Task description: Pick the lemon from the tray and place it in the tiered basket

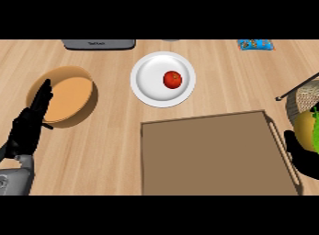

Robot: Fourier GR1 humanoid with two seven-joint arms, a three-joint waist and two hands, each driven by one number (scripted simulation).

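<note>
The lemon [310, 131] is held curled in the right hand [311, 163], already off the tray [209, 156]; placement in the tiered basket [310, 94] remains; the left hand [29, 124] is rested open

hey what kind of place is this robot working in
Probably a kitchen counter: a wooden top holding a white plate with a tomato, a brown tray, and a woven basket at right.
</note>
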